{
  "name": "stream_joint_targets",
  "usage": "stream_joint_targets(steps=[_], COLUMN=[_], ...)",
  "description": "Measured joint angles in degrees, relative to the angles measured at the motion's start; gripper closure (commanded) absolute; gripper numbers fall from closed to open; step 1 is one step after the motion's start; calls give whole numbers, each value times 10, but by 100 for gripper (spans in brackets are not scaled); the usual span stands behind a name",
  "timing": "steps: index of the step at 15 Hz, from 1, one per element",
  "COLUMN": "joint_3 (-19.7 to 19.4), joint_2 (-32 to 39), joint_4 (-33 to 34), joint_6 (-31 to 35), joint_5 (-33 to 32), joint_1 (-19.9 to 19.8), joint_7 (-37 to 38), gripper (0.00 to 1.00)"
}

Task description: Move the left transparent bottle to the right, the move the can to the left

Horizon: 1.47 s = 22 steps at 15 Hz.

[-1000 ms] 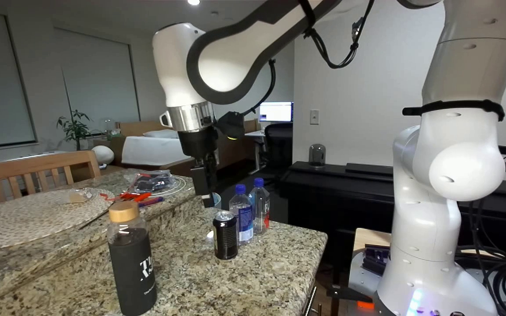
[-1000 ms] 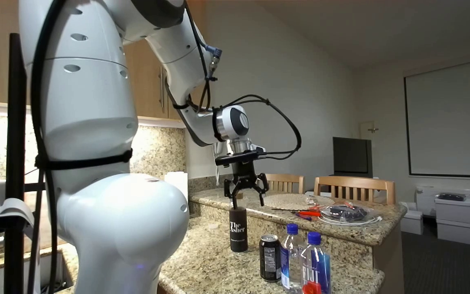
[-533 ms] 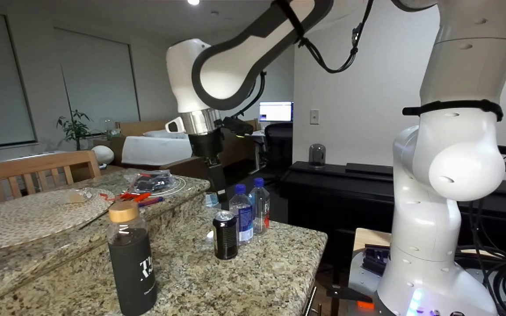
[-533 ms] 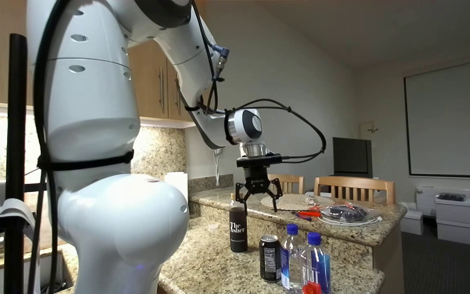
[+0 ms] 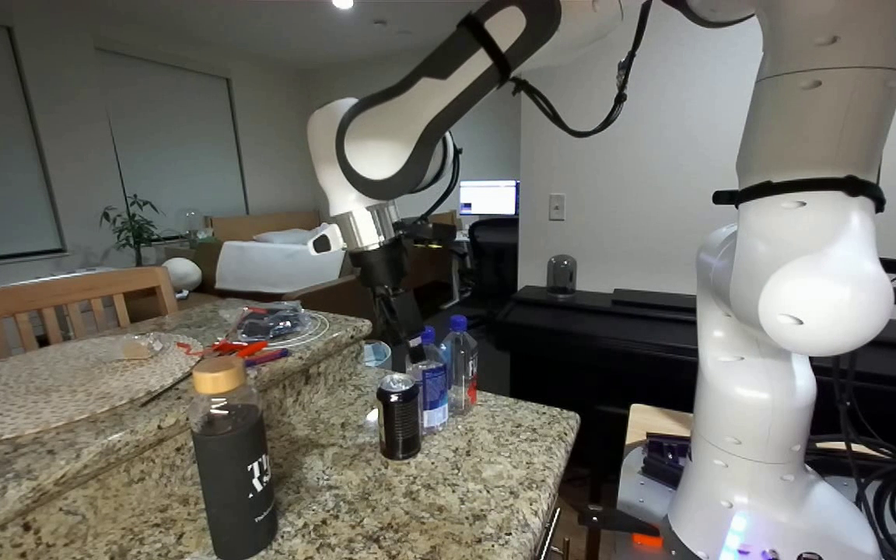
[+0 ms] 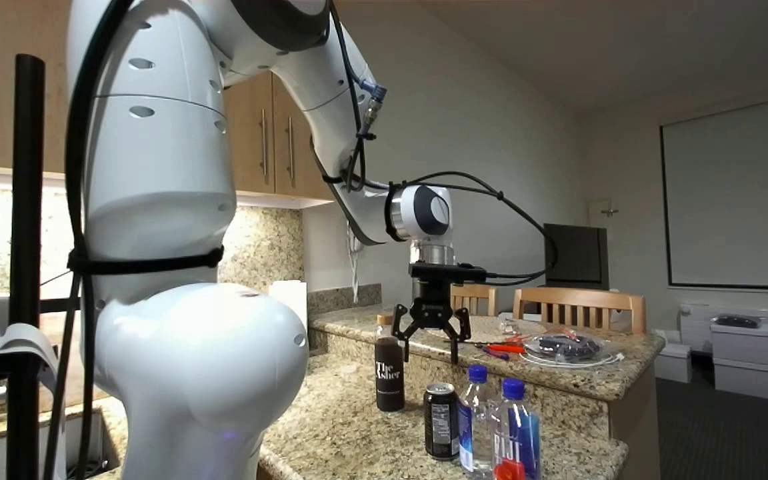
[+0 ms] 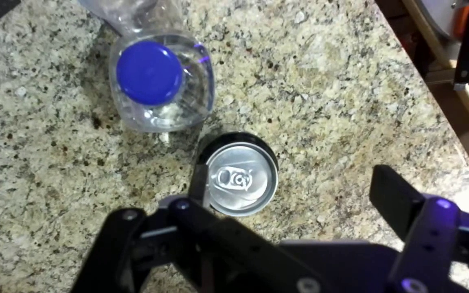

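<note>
The left transparent bottle is clear with a blue cap and stands upright beside the can. The can is short and black with a silvery top, upright on the counter, on the left of that bottle in both exterior views. My gripper is open and empty, above the counter and higher than the can top. In the wrist view one finger overlaps the can's left rim; the other is over bare granite to the right.
A second clear blue-capped bottle stands close beside the left one. A tall dark bottle stands farther along the counter. A raised granite ledge holds cables and tools. The counter's edge drops off near the robot.
My open gripper has moved toward the can and bottles and lowered, shifting right in both exterior views. The bottles and can have not moved.
</note>
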Motion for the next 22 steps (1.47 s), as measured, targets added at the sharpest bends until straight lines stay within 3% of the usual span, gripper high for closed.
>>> stream_joint_targets(steps=[8,17,22], joint_3=[21,11,11], joint_2=[4,40,54], joint_4=[-16,-51,-51], joint_6=[64,110,123], joint_5=[-23,-39,-61], joint_1=[3,-8,-11], joint_7=[-18,-200,-241], gripper=[0,0,0])
